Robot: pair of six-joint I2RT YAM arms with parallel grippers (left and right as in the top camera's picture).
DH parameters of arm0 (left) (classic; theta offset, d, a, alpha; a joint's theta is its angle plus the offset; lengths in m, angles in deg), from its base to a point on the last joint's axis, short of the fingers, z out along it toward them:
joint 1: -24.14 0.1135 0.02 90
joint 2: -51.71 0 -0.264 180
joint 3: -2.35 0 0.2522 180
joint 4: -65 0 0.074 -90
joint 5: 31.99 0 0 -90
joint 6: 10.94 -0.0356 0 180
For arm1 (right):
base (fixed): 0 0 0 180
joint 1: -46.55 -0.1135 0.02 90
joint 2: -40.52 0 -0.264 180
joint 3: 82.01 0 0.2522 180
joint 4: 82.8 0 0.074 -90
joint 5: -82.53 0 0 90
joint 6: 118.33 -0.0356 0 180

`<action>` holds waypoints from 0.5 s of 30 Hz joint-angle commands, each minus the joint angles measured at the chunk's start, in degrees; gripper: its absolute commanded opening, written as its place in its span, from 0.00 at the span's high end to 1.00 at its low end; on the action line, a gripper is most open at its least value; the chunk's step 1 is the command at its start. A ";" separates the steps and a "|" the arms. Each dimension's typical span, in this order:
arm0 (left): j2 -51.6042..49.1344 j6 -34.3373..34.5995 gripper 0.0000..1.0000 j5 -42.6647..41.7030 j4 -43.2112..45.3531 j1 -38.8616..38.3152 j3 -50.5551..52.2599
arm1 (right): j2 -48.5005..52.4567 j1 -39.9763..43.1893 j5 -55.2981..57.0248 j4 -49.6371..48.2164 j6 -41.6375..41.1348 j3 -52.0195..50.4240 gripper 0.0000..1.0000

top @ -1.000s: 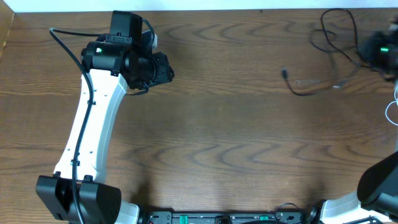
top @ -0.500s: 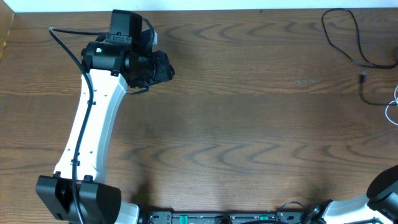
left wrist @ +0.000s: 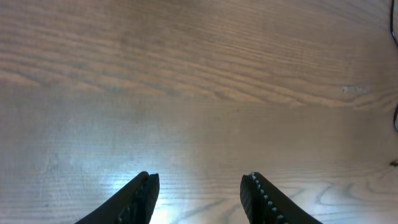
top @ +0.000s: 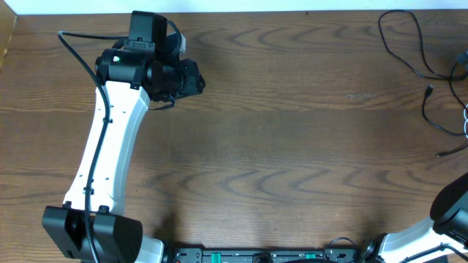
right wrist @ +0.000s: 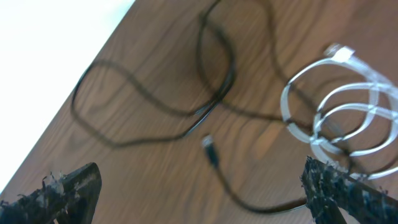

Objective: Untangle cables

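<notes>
The black cable (top: 417, 72) lies in loose loops at the table's far right corner, one small plug (top: 429, 90) pointing toward the middle. In the right wrist view the black cable (right wrist: 214, 93) curls beside the coiled white cable (right wrist: 339, 106), and a strand crosses the white coils. My right gripper (right wrist: 199, 193) is wide open above them; a black strand with its plug (right wrist: 211, 150) runs between the fingertips (right wrist: 71, 186), untouched. My left gripper (top: 197, 80) hovers at the far left, fingers (left wrist: 140, 196) apart over bare wood, holding nothing.
The table's far edge (right wrist: 93, 53) runs close behind the black loops. The left arm (top: 110, 146) stretches from the near left base up to the far left. The right arm's base (top: 450, 212) sits in the near right corner.
My right gripper has opened and let go of the black cable. The cable has shifted to the right, and the gripper has left the overhead view. The left arm is unmoved.
</notes>
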 commanded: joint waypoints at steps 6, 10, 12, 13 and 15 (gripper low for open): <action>3.87 -3.21 0.52 -0.46 0.85 0.02 -1.01 | -9.88 -5.44 -20.48 5.11 7.08 0.55 0.01; 10.86 -3.85 0.46 -0.50 0.00 0.02 -1.01 | -16.90 -10.95 -24.02 9.42 14.40 0.55 0.01; 13.79 -3.87 0.40 -0.48 -1.05 0.02 -1.01 | -19.67 -13.73 -23.32 13.16 17.05 0.55 0.01; 15.19 -3.85 0.37 -0.48 -1.79 0.02 -1.01 | -21.09 -15.26 -21.92 15.54 17.86 0.55 0.01; 17.44 -3.85 0.18 -0.48 -3.74 0.02 -1.01 | -23.26 -17.92 -18.23 19.74 18.03 0.55 0.01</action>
